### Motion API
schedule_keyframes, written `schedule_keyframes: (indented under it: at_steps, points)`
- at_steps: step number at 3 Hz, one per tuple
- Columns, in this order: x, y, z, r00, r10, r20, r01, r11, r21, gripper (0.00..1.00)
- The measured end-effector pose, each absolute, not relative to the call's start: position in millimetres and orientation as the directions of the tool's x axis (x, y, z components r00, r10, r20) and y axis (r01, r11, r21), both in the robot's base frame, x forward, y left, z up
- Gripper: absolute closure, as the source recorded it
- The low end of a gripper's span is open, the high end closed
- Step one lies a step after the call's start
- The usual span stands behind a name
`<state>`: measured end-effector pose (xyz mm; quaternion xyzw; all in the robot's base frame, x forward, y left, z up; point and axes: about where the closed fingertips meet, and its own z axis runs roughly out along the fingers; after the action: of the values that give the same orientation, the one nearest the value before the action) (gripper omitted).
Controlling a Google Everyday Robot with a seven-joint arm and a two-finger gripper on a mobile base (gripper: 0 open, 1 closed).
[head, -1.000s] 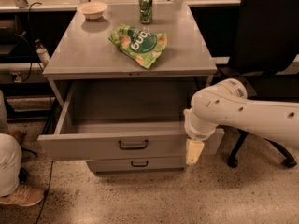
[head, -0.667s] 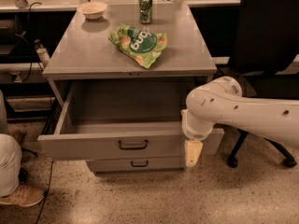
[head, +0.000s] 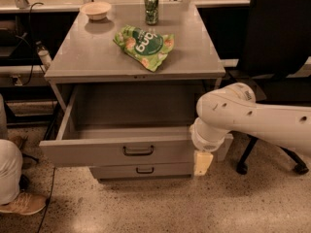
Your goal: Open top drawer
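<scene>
Top drawer [head: 131,149] is seen pulled far out, its front panel ending just right of the gripper [head: 203,163], which hangs at the panel's right corner above open floor [head: 146,203]. Chair legs [head: 272,161] stand right of it. Whether the gripper is released or clenched cannot be told.

Grey metal top drawer [head: 92,152] pulled well out; deep box exposed; tall, wide front panel upright, level; dark bar handle [head: 138,151] centred on panel; gripper [head: 203,163] at panel's right end, pointing down
</scene>
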<state>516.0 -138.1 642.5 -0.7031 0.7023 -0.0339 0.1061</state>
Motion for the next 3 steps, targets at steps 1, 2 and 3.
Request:
schedule_keyframes:
  at_steps: [1, 2, 3]
  points:
    - [509.2, -143.1, 639.5, -0.004, -0.994, -0.112, -0.984, 0.024, -0.174, 0.41]
    - [500.2, -148.9, 643.3, -0.024, -0.995, -0.099, -0.985, 0.041, -0.169, 0.65]
    - [488.2, -156.1, 651.4, -0.056, -0.995, -0.081, -0.983, 0.069, -0.173, 0.87]
